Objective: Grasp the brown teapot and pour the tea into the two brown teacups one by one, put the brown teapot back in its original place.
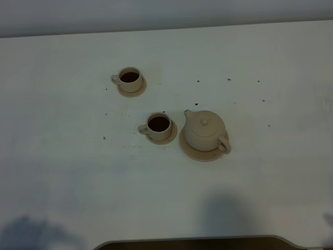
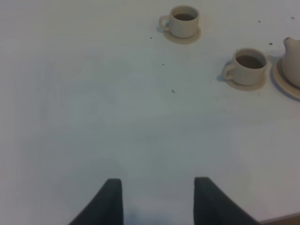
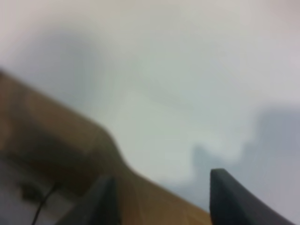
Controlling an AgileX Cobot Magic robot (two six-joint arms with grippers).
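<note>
Your brown teapot [image 1: 205, 132] sits on its wide saucer [image 1: 190, 149] right of centre on the white worktop [image 1: 62, 172], well apart from both sets of fingers. It is squat, beige-tan, knob-lidded. The 2 teacups, near [image 1: 158, 126] and far [image 1: 129, 78], each on a small saucer, hold dark tea. Your left gripper [image 2: 158, 199] hovers with fingers wide and empty; your right gripper [image 3: 161, 199], at the worktop's edge, likewise.

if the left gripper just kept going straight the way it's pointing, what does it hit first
Probably nothing: ahead of the open left gripper lies bare table. The far teacup sits just right of that line, though depth is unclear.
</note>
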